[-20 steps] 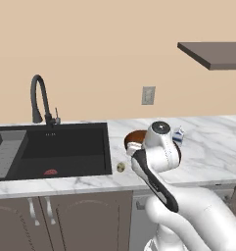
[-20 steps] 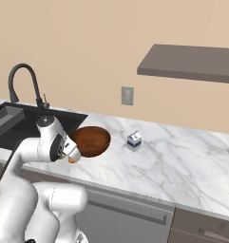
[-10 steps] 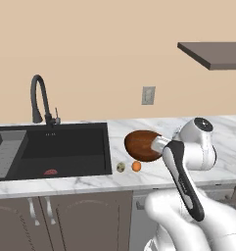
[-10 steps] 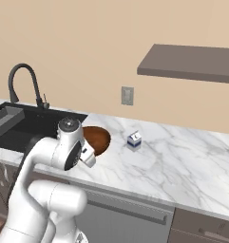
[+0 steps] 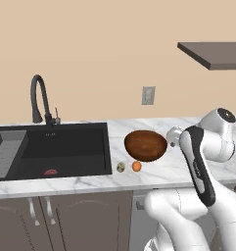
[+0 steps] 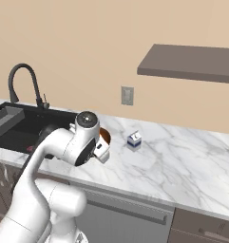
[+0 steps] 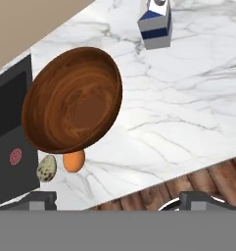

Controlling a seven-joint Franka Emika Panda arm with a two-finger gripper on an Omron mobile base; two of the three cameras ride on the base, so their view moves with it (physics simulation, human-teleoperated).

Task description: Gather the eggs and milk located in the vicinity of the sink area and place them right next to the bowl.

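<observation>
In the hand view the wooden bowl point(image 7: 73, 105) sits left of centre on the marble surface point(image 7: 188, 112), with the speckled egg point(image 7: 46, 168) and the orange egg point(image 7: 73, 161) tucked against its lower rim, so the eggs look already placed. The milk point(image 7: 155, 24) stands apart at the upper right (between bowl and carton is bare marble), so it seems the item left to fetch. The pincer point(image 7: 117, 200) hangs high above the surface's front edge, holding nothing, its tips set wide at the bottom corners, probably to take in the whole layout before going for the carton.

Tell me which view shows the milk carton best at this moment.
The hand view: the milk carton stands unobstructed on the marble counter, blue band clear, apart from the bowl. The right base view shows it small and distant.
</observation>
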